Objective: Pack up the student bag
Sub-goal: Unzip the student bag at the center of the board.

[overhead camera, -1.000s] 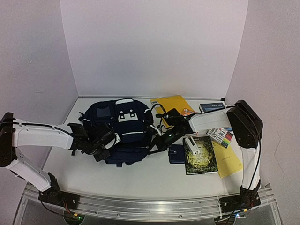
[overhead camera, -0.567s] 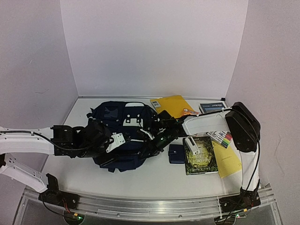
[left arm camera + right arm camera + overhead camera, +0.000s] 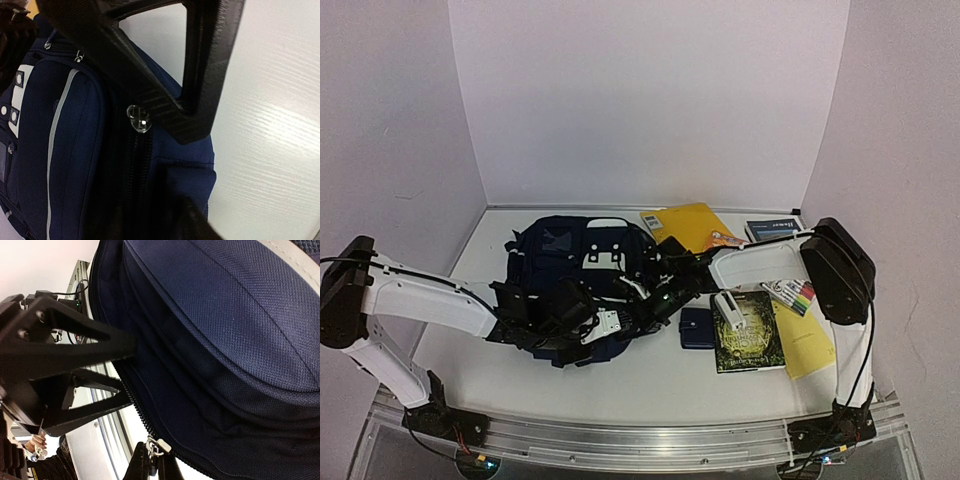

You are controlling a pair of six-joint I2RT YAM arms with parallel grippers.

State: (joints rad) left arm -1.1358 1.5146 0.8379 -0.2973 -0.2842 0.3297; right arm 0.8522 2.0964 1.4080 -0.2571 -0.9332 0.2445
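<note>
Pinching zipper pull (image 3: 158, 445) of student bag (image 3: 225, 340), right pincer (image 3: 152, 467)

The left arm (image 3: 420, 295) and right arm (image 3: 750, 262) both show white link shells, bulky black joints, thin black cables and angular matte-black fingers (image 3: 205, 75).

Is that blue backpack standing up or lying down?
Lying down: the backpack rests flat on the table, its white front patch facing up.
</note>
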